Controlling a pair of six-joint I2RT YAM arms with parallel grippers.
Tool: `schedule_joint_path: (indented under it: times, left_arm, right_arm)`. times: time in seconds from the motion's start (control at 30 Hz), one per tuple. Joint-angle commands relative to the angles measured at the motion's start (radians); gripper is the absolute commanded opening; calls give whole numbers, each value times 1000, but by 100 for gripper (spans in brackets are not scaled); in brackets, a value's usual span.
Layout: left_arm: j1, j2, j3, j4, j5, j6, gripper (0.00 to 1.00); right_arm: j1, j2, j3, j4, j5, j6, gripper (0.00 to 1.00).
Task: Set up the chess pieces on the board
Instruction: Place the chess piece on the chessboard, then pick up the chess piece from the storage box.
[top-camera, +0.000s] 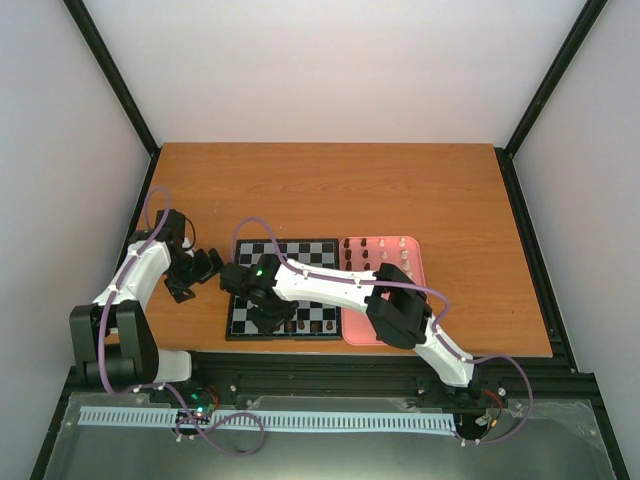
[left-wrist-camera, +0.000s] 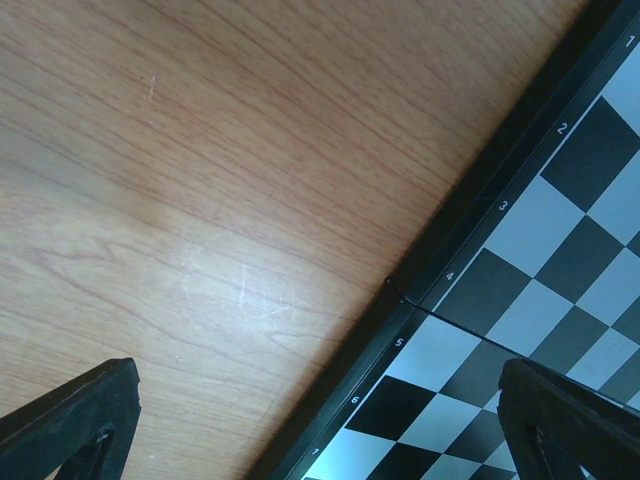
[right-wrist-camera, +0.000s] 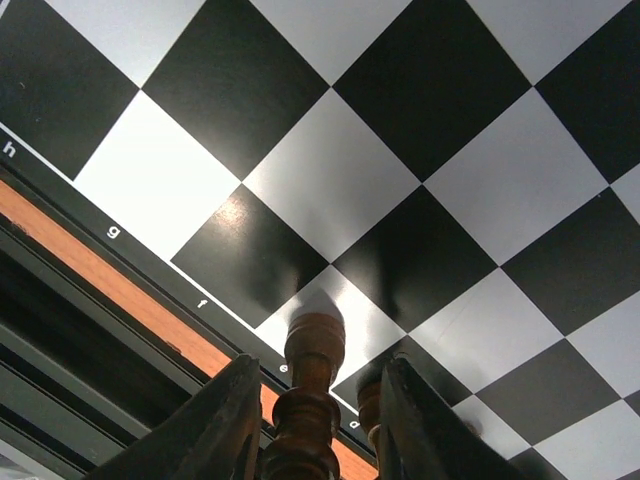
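Dark-brown piece (right-wrist-camera: 308, 405) stands upright between the fingers of the right gripper (right-wrist-camera: 318, 372). It is at the near edge of the board (top-camera: 300, 256), about 7 o'clock from board centre in the top view.

Wrist view: edge letters (right-wrist-camera: 113, 231) h to d run past, and the piece sits by "e". Its top is hidden below the frame; its base shows over the white square there.

Jaws slightly parted. A gap shows at 3 o'clock of the piece, with a second brown piece (right-wrist-camera: 368, 400) visible through it. The 9 o'clock finger lies close; contact cannot be resolved. Judged: not clamped.

Left gripper (left-wrist-camera: 318, 385) is spread wide with nothing between the fingers. It hovers over the table (left-wrist-camera: 200, 200) at 9 o'clock of the board, just off the border.

A few brown pieces (top-camera: 315, 325) stand on the near rank, toward 5 o'clock. Loose pieces (top-camera: 385, 252), brown and cream, stand in the pink tray (top-camera: 354, 322), just beside the board at 3 o'clock.

Step in hand (judgement): letting go of a back-rank brown piece. The task looks early, with no pieces seen on the far ranks.

Next move calls for:
- wider jaws, then a straight lift so neither finger clips this piece or its neighbour;
- a move across to the tray at 3 o'clock for another piece.

Risk: tipping, since the pieces are tall and narrow.
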Motion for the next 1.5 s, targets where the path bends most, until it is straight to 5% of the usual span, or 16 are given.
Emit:
schedule_joint_path:
  times: [0.0,0.43,0.67,0.97,1.3,1.47]
  left_arm:
    - [9,1,2,9,17,6,100]
    - [10,17,3,11,20,12,100]
    - [10,16,13,6,29,12,100]
    - [10,45,44,0,40,16,100]
    - [8,75,59,-2,36,35,100]
    - [9,94,64,0,33,38,100]
  right_arm:
    - [-1,-23,-1,2,15,-5,35]
    - [-7,-137,120,-90,74,-3,65]
    - [-141,-294,43,-118,127,-10,100]
    - [-456,-368,-216,16,135,-88,99]
    - [-543,-267,-290,97,75,-148,51]
    - [-547,-246,-336,131,46,-155,50]
